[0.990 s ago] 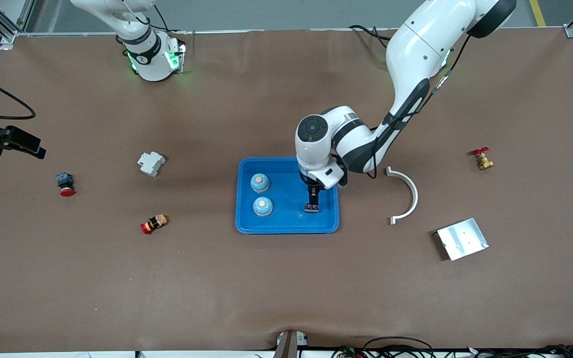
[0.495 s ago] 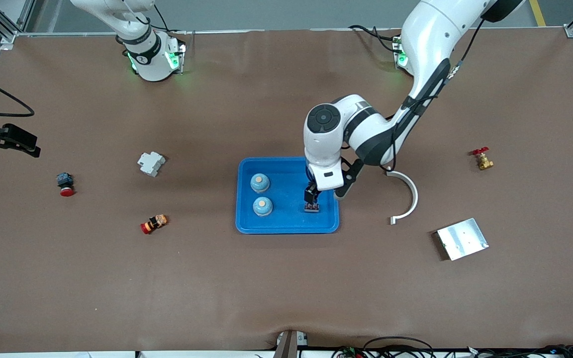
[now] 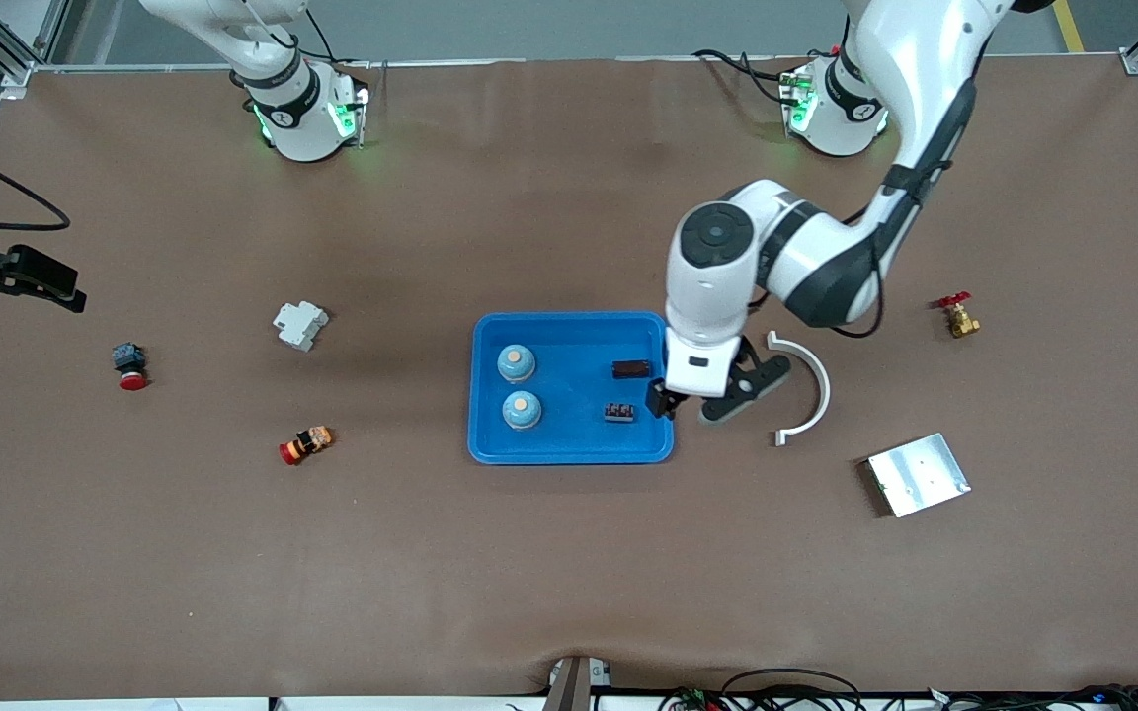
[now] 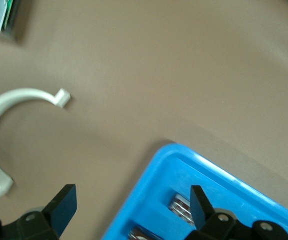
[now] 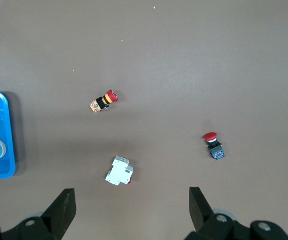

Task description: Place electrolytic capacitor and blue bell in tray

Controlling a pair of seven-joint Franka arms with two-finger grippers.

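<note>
The bright blue tray (image 3: 569, 449) lies mid-table. In it stand two blue bells (image 3: 516, 362) (image 3: 522, 409), side by side at the right arm's end. A small dark capacitor (image 3: 618, 412) and a dark block (image 3: 630, 369) lie at the tray's left-arm end. Both dark parts show in the left wrist view (image 4: 183, 209) (image 4: 141, 234). My left gripper (image 3: 685, 405) is open and empty, over the tray's rim (image 4: 154, 165) at the left arm's end. My right gripper (image 5: 131, 197) is open and empty, waiting high over the right arm's end of the table.
A white curved bracket (image 3: 811, 390) and a silver plate (image 3: 918, 474) lie toward the left arm's end, with a brass valve (image 3: 959, 316) beyond the bracket. A white breaker (image 3: 299, 324), a red-capped button (image 3: 304, 444) and a blue-red button (image 3: 129, 365) lie toward the right arm's end.
My left gripper has lifted off the capacitor and moved from over the tray's inside to its left-arm rim. The dark block has come into view. The capacitor stays in the tray.
</note>
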